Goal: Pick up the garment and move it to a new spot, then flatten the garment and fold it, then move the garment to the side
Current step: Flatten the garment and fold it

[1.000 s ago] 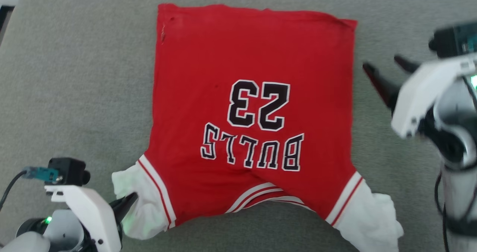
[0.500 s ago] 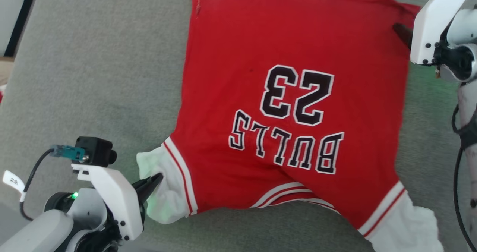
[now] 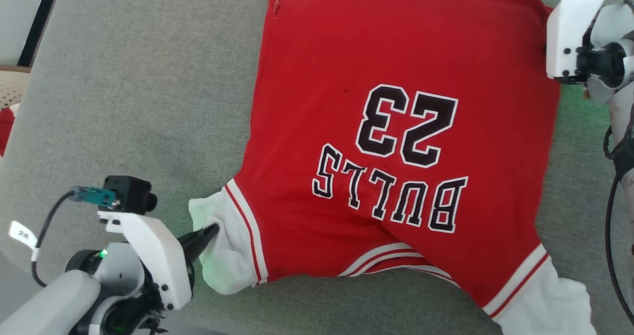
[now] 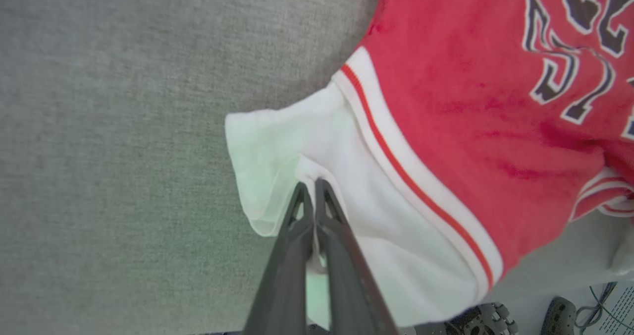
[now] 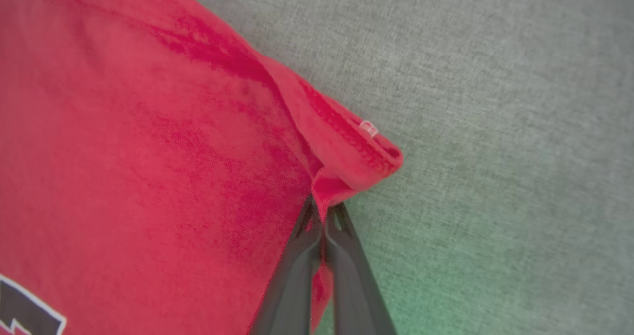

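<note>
The red sleeveless basketball jersey (image 3: 396, 42) with a black "23" and "BULLS" outlined in white lies spread face-up on the grey cloth-covered tabletop (image 3: 124, 102), its lettering upside down in the head view, its striped neck opening toward the robot and its hem at the far side. The left hand (image 4: 312, 185) has its two long dark fingers pressed together, pinching a small raised fold of the white sleeve cloth (image 4: 277, 141) that sticks out past the white-and-red striped armhole trim (image 4: 411, 176) at the jersey's near left corner. In the head view that hand (image 3: 210, 230) lies low against the tabletop, fingertips touching the white cloth. The right hand (image 5: 324, 208) is likewise closed tight, its fingertips clamped on the red cloth just below the folded-over far right hem corner (image 5: 356, 146), which lifts slightly off the grey surface. In the head view, its white housing (image 3: 569, 27) sits against the jersey's far right edge.
</note>
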Available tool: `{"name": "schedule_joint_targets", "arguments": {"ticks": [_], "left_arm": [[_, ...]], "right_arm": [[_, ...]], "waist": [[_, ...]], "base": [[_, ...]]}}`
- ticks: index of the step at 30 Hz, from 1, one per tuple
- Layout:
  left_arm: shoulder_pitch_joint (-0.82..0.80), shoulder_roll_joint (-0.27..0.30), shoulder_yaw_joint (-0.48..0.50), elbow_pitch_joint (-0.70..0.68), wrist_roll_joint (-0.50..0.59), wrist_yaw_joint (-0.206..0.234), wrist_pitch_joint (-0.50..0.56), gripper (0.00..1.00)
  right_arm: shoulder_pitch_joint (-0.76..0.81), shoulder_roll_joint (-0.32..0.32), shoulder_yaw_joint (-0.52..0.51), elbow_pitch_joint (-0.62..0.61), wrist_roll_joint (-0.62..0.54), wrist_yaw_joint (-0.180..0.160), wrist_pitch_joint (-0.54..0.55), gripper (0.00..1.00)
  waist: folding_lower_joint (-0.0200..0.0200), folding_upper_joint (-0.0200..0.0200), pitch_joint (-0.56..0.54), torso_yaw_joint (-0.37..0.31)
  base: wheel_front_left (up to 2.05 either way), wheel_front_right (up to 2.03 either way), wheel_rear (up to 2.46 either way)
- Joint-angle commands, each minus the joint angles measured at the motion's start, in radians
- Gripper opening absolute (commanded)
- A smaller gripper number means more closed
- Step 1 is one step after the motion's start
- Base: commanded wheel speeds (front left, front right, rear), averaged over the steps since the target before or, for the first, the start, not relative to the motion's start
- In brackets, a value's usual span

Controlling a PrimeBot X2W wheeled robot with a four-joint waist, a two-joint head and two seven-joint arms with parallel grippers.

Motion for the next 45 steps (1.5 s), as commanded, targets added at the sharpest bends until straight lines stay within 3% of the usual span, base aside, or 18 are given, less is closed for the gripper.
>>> {"name": "schedule_joint_targets", "arguments": {"ticks": [1,7,12,13,14,23,30,36,37,38,39,45], "left_arm": [[-0.008,0.005,0.01,0.003,-0.008,-0.006,-0.009,0.0],[0.019,0.037,0.032,0.003,-0.018,0.005,-0.021,0.0],[0.056,0.087,0.06,-0.02,-0.032,0.027,-0.029,0.0],[0.069,0.105,0.07,-0.029,-0.04,0.034,-0.033,0.0],[0.069,0.105,0.07,-0.029,-0.04,0.034,-0.033,0.0],[0.119,0.162,0.103,-0.067,-0.062,0.06,-0.042,0.0],[0.116,0.176,0.11,-0.087,-0.062,0.066,-0.036,0.0],[0.109,0.16,0.104,-0.082,-0.063,0.053,-0.037,0.0],[0.109,0.159,0.103,-0.08,-0.061,0.052,-0.038,0.0],[0.111,0.158,0.103,-0.078,-0.061,0.05,-0.04,0.0],[0.113,0.157,0.102,-0.075,-0.062,0.051,-0.041,0.0],[0.127,0.152,0.094,-0.063,-0.062,0.045,-0.043,0.0]], "right_arm": [[0.064,0.008,0.024,0.033,0.02,0.0,0.008,0.0],[0.075,-0.022,0.127,-0.082,0.109,-0.001,-0.008,0.0],[0.176,-0.09,0.217,-0.309,0.238,-0.001,0.021,0.0],[0.234,-0.127,0.234,-0.401,0.282,-0.001,0.046,0.0],[0.234,-0.127,0.234,-0.401,0.282,-0.001,0.046,0.0],[0.585,-0.2,0.193,-0.849,0.404,-0.001,0.224,0.0],[0.858,-0.149,0.061,-1.076,0.381,-0.001,0.292,0.0],[0.998,-0.049,0.014,-1.045,0.323,-0.001,0.203,0.0],[1.004,-0.04,0.026,-1.026,0.318,0.0,0.171,0.16],[1.008,-0.033,0.036,-1.004,0.309,0.0,0.132,0.45],[1.01,-0.031,0.045,-0.979,0.296,-0.001,0.093,1.0],[1.011,-0.056,0.045,-0.94,0.27,-0.003,-0.017,1.0]], "waist": [[0.0,0.0,-0.014,-0.019],[0.0,0.0,-0.047,-0.076],[0.0,0.0,-0.083,-0.149],[0.0,0.0,-0.094,-0.173],[0.0,0.0,-0.094,-0.173],[0.0,0.0,-0.128,-0.263],[0.0,0.0,-0.122,-0.293],[0.0,0.0,-0.11,-0.297],[0.0,0.0,-0.11,-0.297],[0.0,0.0,-0.11,-0.297],[0.0,0.0,-0.111,-0.297],[0.0,0.0,-0.129,-0.293]], "base": [[0.0,0.0,0.0],[0.0,0.0,0.0],[0.0,0.0,0.0],[0.0,0.0,0.0],[0.0,0.0,0.0],[0.0,0.0,0.0],[0.0,0.0,0.0],[0.0,0.0,0.0],[0.0,0.0,0.0],[0.0,0.0,0.0],[0.0,0.0,0.0],[0.0,0.0,0.0]]}}
